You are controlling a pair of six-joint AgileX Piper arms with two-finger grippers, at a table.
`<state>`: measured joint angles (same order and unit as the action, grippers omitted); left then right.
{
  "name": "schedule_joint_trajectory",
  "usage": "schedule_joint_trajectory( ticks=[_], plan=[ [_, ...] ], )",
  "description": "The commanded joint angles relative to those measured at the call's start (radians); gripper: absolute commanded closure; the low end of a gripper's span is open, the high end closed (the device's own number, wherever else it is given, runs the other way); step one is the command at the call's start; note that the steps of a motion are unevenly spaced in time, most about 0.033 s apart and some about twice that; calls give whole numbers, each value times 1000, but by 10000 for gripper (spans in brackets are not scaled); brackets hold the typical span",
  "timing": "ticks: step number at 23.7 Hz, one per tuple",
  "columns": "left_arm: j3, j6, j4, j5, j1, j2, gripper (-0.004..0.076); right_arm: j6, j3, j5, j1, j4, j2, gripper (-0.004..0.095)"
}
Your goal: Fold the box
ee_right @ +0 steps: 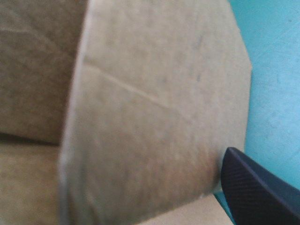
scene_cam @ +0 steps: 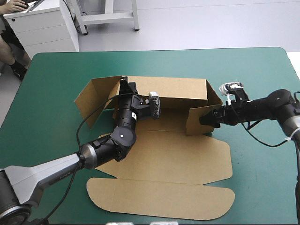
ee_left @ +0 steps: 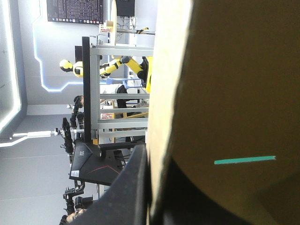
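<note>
The brown box (scene_cam: pixel 164 159) lies in the middle of the teal-green cover with its far wall (scene_cam: pixel 164 91) raised and its lid (scene_cam: pixel 159 199) flat toward the near edge. My left gripper (scene_cam: pixel 124 85) is at the far wall's left corner. In the left wrist view the board's pale edge (ee_left: pixel 168 93) runs between the black fingers (ee_left: pixel 131 187), which are shut on it. My right gripper (scene_cam: pixel 206 118) sits at the raised right side flap (scene_cam: pixel 201 117). That flap (ee_right: pixel 154 117) fills the right wrist view. One black finger (ee_right: pixel 255 187) stands wide on its outer side and the other is hidden behind the board.
The box's left side flap (scene_cam: pixel 91 101) stands splayed outward. Bare teal-green cover (scene_cam: pixel 262 178) stretches to the right of the box and along the far edge. A white cabinet (scene_cam: pixel 42 23) stands beyond the table's far left corner.
</note>
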<state>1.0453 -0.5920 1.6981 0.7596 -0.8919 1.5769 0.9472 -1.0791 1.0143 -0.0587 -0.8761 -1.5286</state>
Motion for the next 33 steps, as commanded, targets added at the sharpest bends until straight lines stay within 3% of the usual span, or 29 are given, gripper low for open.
schedule_joint_trajectory(
  ticks=[1, 11, 14, 17, 18, 20, 21, 33],
  plan=[
    [34, -24, 72, 35, -2, -44, 734, 17, 23, -128, 88, -23, 49, 171],
    [34, -24, 72, 35, -2, -44, 734, 9, 203, -711, 289, -54, 228, 171],
    [34, -24, 69, 35, -2, -44, 734, 9, 229, -796, 318, -54, 247, 172],
    [34, -24, 59, 33, -2, -44, 734, 11, 238, -879, 354, -54, 247, 365],
    [34, -24, 55, 33, -2, -44, 734, 11, 238, -909, 363, -54, 247, 518],
    [34, -24, 54, 33, -2, -44, 734, 46, 238, -934, 366, -54, 247, 841],
    [34, -24, 54, 33, -2, -44, 734, 48, 238, -943, 366, -52, 247, 921],
    [34, -24, 56, 31, -2, -44, 734, 46, 238, -927, 366, -54, 216, 928]
  ],
)
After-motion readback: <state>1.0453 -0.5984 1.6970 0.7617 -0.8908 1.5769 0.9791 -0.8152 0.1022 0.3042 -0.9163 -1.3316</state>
